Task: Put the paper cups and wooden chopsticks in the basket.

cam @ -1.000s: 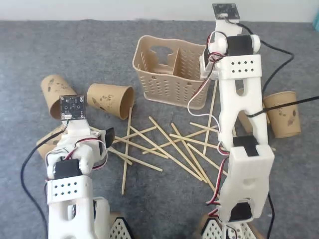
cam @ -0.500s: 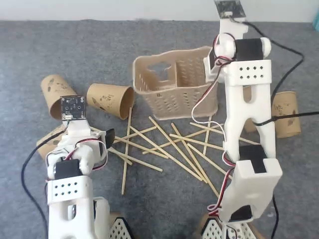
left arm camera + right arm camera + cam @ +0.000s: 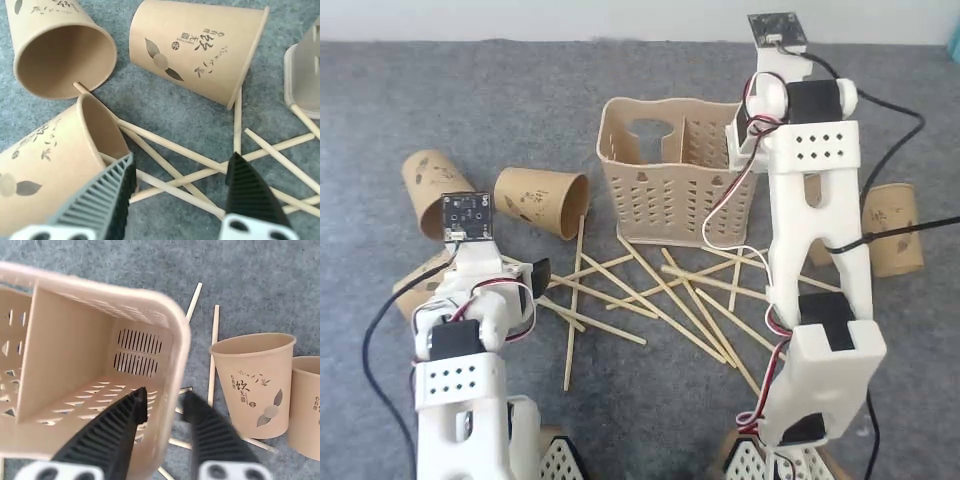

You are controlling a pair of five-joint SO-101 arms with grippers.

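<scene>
The tan slotted basket (image 3: 670, 190) stands nearly upright at the back of the grey mat; my right gripper (image 3: 162, 402) is opening around the wall at its right rim (image 3: 175, 340). Several wooden chopsticks (image 3: 660, 290) lie scattered in front of it. Two paper cups (image 3: 542, 200) (image 3: 432, 183) lie on their sides at the left, and a third cup (image 3: 50, 155) lies under my left arm. My left gripper (image 3: 180, 172) hangs open over crossed chopsticks (image 3: 170, 150), one finger (image 3: 112, 187) beside that cup's mouth. Two more cups (image 3: 252, 382) (image 3: 306, 405) lie right of the basket.
The mat's back edge (image 3: 520, 42) meets a pale wall. Cables (image 3: 895, 110) trail from the right arm over the right-hand cups. The arms' white bases (image 3: 560, 460) sit at the near edge. Open mat lies at the far left and behind the basket.
The right arm has tipped the basket from leaning back to nearly upright and carried it nearer, onto the chopsticks' far ends. The left arm has kept still.
</scene>
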